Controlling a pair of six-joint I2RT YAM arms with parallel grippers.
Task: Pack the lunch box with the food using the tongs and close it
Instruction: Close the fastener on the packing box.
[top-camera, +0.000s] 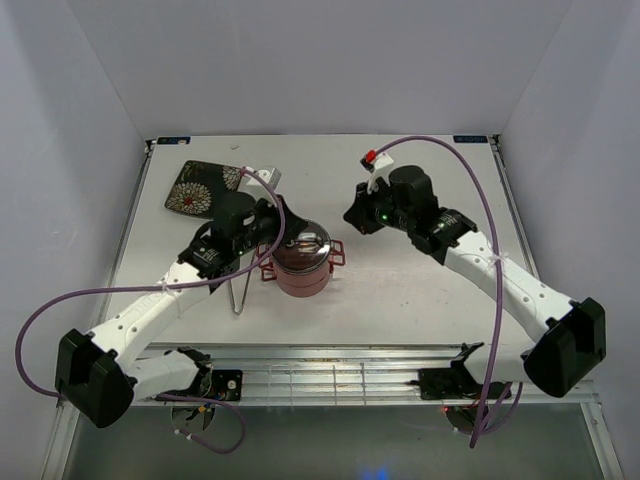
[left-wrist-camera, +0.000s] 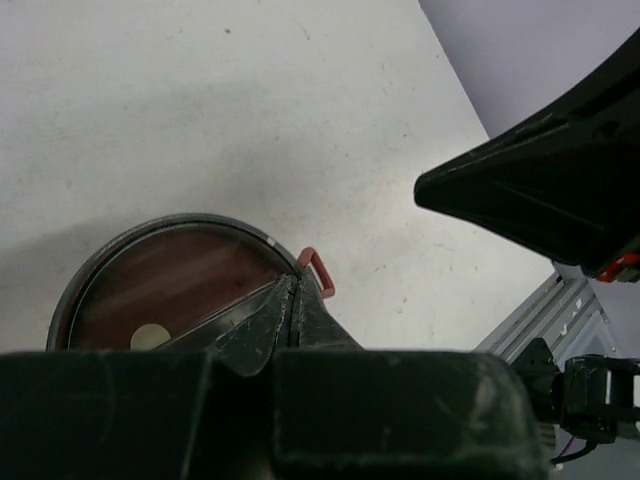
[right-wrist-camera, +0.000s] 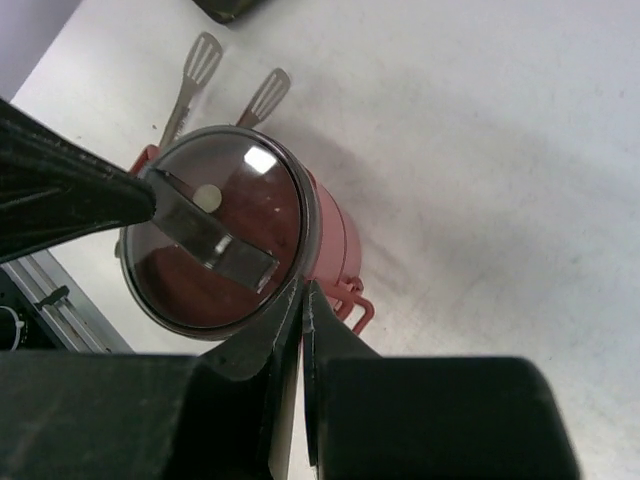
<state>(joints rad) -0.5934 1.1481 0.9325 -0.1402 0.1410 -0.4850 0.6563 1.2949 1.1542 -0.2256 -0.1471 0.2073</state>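
Fig.: 1 pr tongs flat on bench, just L of 1 lunch box, stacked mid-bench, lid on. L tool pinched shut, empty, over lid rim; R tool likewise, apart. To seat lid: press centre, don't tip stack. 1 plate far L; food unseen.

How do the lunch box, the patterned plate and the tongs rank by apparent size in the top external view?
1-2. Patterned plate and lunch box: about alike in area. The box stands taller, nearer the camera, so I won't rank them.
3. Tongs: slim, partly hidden under the left arm.
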